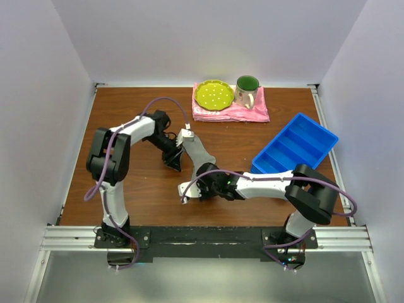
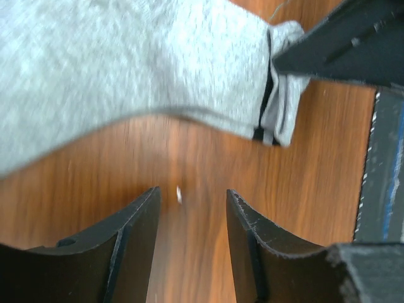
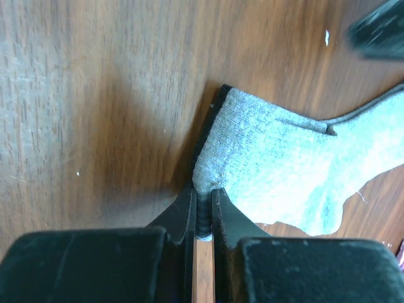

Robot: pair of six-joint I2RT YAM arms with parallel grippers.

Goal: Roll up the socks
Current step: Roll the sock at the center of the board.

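We are at the start of the roll. The sock [image 1: 202,158] lies flat in the middle of the table [image 1: 126,107]. Our right tool [image 3: 202,197] is pinched shut on one end of it, while our left tool [image 2: 192,197] stands apart over bare wood, holding nothing. Next, we judge, the right must fold that end over onto the fabric.
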